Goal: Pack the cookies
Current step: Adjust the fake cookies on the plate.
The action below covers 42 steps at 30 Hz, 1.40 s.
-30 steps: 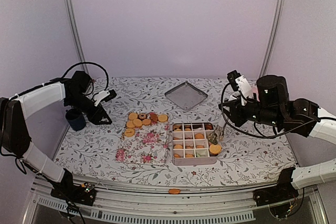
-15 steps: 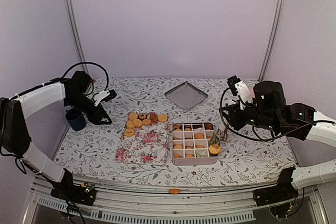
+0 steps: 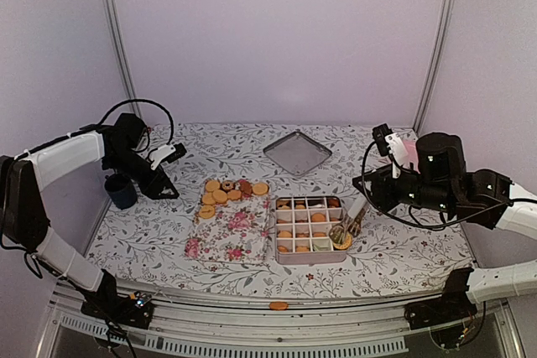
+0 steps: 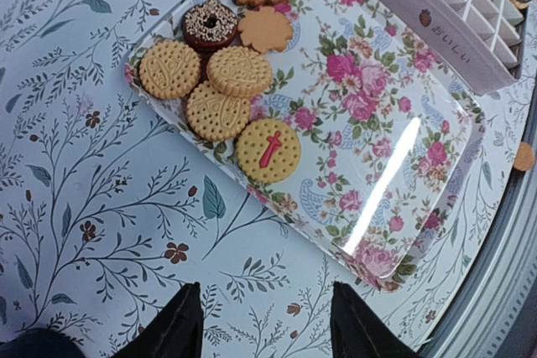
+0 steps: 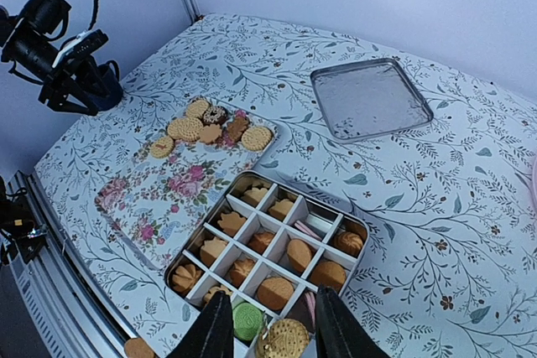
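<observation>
At the tin's (image 3: 306, 259) near-right corner, right gripper (image 5: 270, 299) holds tongs at a golden cookie (image 5: 285, 337). Other cookies (image 3: 228, 189) crowd the tray's (image 3: 231, 239) far edge. Left gripper (image 4: 264, 324), fingers spread and empty, hovers over open tablecloth (image 4: 101, 207). Right wrist has hardly shifted.

**Inspector:** Surface of the table (image 3: 403, 249)?

**Assessor:** Covered edge to edge in a white cloth printed with grey-green leafy vines and small dark flowers. It lies flat.

**Inspector:** And around the table?

**Assessor:** A plain pale lilac back wall (image 3: 277, 31) behind it, with matching side walls to its left (image 3: 42, 48) and right (image 3: 503, 48). A slim metal post rises at each far corner, left (image 3: 113, 31) and right (image 3: 436, 39). A ribbed aluminium rail (image 3: 336, 312) runs along its near edge.

**Inspector:** Lighting?

**Assessor:** Even and soft, with only faint shadows on the cloth.
</observation>
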Each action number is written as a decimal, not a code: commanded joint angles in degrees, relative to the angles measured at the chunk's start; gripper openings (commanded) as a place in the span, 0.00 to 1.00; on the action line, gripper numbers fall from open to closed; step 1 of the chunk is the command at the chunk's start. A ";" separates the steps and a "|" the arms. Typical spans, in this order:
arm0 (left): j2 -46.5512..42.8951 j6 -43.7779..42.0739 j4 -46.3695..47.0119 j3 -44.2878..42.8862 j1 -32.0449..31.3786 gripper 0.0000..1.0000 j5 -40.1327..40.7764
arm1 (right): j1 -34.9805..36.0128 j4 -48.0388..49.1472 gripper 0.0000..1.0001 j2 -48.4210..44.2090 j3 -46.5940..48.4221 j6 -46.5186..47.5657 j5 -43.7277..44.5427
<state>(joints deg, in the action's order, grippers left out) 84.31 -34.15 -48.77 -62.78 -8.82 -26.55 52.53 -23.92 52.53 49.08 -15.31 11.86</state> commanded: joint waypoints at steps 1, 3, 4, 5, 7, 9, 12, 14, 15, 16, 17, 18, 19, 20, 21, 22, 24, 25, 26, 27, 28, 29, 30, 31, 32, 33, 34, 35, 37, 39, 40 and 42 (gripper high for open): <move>-0.75 -0.57 -0.52 0.27 0.56 0.52 -0.80 | -0.34 0.61 0.35 -1.02 -0.41 -2.21 -2.54; -0.89 -0.57 -0.53 0.25 0.56 0.53 -0.74 | -0.29 0.68 0.35 -0.59 -0.60 -2.43 -2.97; -0.84 -0.57 -0.53 0.29 0.56 0.53 -0.75 | -0.30 0.60 0.35 -0.28 -0.68 -2.44 -2.99; -0.94 -0.57 -0.53 0.29 0.55 0.53 -0.74 | -0.31 0.48 0.35 0.03 -0.69 -2.31 -2.79; -0.97 -0.63 -0.47 0.38 0.56 0.53 -0.72 | -0.35 0.24 0.35 0.34 -0.73 -2.23 -2.37; -1.07 -0.65 -0.52 0.38 0.50 0.52 -0.66 | -0.29 -0.21 0.33 0.74 -0.42 -1.80 -1.75; -0.99 -0.65 -0.53 0.23 0.53 0.53 -0.70 | -0.34 -1.30 0.29 1.77 0.45 -0.86 -0.79; -0.91 -0.53 -0.53 0.12 0.55 0.53 -0.82 | -0.27 -1.69 0.25 2.39 1.03 -0.23 -0.36; -0.82 -0.48 -0.53 0.05 0.52 0.53 -0.91 | -0.30 -1.73 0.23 2.74 1.35 0.11 -0.35; -0.82 -0.48 -0.49 0.03 0.51 0.53 -0.95 | -0.36 -1.71 0.21 3.09 1.63 0.37 -0.30; -0.82 -0.47 -0.51 0.03 0.55 0.53 -0.94 | -0.32 -1.81 0.20 3.51 2.03 1.09 -0.23; -0.82 -0.48 -0.53 0.03 0.51 0.53 -0.86 | -0.29 -1.90 0.20 3.84 2.57 1.52 -0.16; -0.88 -0.50 -0.53 0.11 0.51 0.53 -0.78 | -0.26 -1.99 0.16 4.08 3.16 2.14 -0.05; -0.90 -0.48 -0.51 0.05 0.51 0.53 -0.68 | -0.32 -2.08 0.14 4.33 3.86 2.72 -0.02; -0.89 -0.48 -0.53 0.03 0.55 0.53 -0.62 | -0.31 -2.04 0.12 4.60 4.45 3.74 0.05; -0.90 -0.43 -0.53 -0.02 0.51 0.53 -0.61 | -0.35 -2.04 0.11 4.86 5.11 4.62 -0.04; -0.85 -0.48 -0.49 -0.13 0.56 0.53 -0.66 | -0.33 -2.13 0.09 5.39 6.41 6.61 -0.52; -0.82 -0.48 -0.53 -0.14 0.54 0.52 -0.71 | -0.28 -2.20 0.09 5.69 7.03 7.44 -1.10; -0.75 -0.48 -0.53 -0.21 0.54 0.52 -0.77 | -0.32 -2.44 0.09 6.06 7.59 8.60 -1.91; -0.81 -0.48 -0.53 -0.23 0.56 0.53 -0.72 | -0.39 -2.76 0.09 6.54 8.15 9.95 -2.84; -0.86 -0.48 -0.51 -0.23 0.52 0.53 -0.77 | -0.29 -3.21 0.09 6.96 8.71 10.70 -3.97; -0.84 -0.48 -0.52 -0.19 0.54 0.53 -0.63 | -0.34 -3.56 0.08 7.45 9.16 11.65 -4.86; -0.81 -0.48 -0.53 -0.20 0.50 0.53 -0.57 | -0.32 -3.85 0.08 7.73 9.48 12.09 -5.62; -0.82 -0.48 -0.53 -0.22 0.51 0.53 -0.49 | -0.26 -4.03 0.08 7.94 9.79 12.90 -6.38; -0.75 -0.54 -0.54 -0.23 0.52 0.53 -0.49 | -0.34 -4.25 0.08 8.08 10.06 13.30 -7.00; -0.85 -0.56 -0.60 -0.23 0.55 0.53 -0.38 | -0.33 -4.43 0.08 8.17 10.22 13.79 -7.87; -0.82 -0.56 -0.62 -0.28 0.53 0.52 -0.45 | -0.26 -4.57 0.09 8.17 10.38 14.25 -8.54; -0.81 -0.57 -0.60 -0.36 0.51 0.53 -0.44 | -0.30 -4.69 0.11 8.20 10.39 14.47 -9.16; -0.65 -0.57 -0.62 -0.49 0.52 0.53 -0.54 | -0.31 -5.08 0.14 8.31 10.59 14.69 -10.32; -0.56 -0.47 -0.66 -0.57 0.56 0.53 -0.61 | -0.30 -5.32 0.16 8.44 10.62 14.70 -11.02; -0.53 -0.48 -0.74 -0.66 0.51 0.53 -0.68 | -0.26 -5.45 0.17 8.46 10.67 14.70 -11.07; -0.47 -0.48 -0.77 -0.67 0.49 0.53 -0.77 | -0.25 -5.32 0.17 8.18 10.75 14.70 -10.98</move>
<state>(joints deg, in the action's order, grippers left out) 84.31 -34.26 -48.80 -62.78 -8.82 -26.52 52.38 -29.39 60.86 57.78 -1.67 2.63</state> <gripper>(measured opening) 0.526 0.256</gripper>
